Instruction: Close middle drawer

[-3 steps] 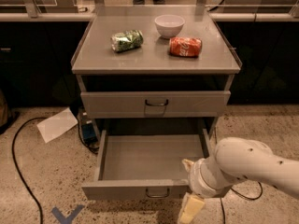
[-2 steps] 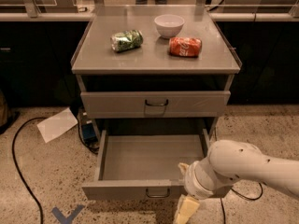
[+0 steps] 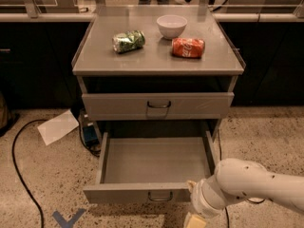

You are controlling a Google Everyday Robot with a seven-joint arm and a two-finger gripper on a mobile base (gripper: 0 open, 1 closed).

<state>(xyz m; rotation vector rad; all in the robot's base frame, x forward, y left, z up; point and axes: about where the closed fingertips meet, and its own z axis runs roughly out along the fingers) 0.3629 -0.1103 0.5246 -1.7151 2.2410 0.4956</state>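
The middle drawer (image 3: 137, 193) is pulled far out of the grey cabinet, its deep tray (image 3: 156, 158) empty. A small dark loop handle (image 3: 159, 196) sits at the centre of its flat front. My gripper (image 3: 194, 220) is at the bottom edge of the camera view, just below the right end of the drawer front. Its pale yellowish tip pokes out under the white wrist (image 3: 209, 201). My white arm (image 3: 256, 184) comes in from the lower right. The lowest drawer is hidden under the open one.
The upper drawer (image 3: 156, 106) is shut. On the cabinet top (image 3: 156, 61) lie a green can (image 3: 128, 40), a white bowl (image 3: 171, 25) and a red bag (image 3: 188, 47). A paper sheet (image 3: 58, 126), a black cable (image 3: 16, 160) and a blue floor mark (image 3: 66, 218) lie at the left.
My arm and gripper have shifted down a little, near the right end of the open drawer's front. The drawer has not moved.
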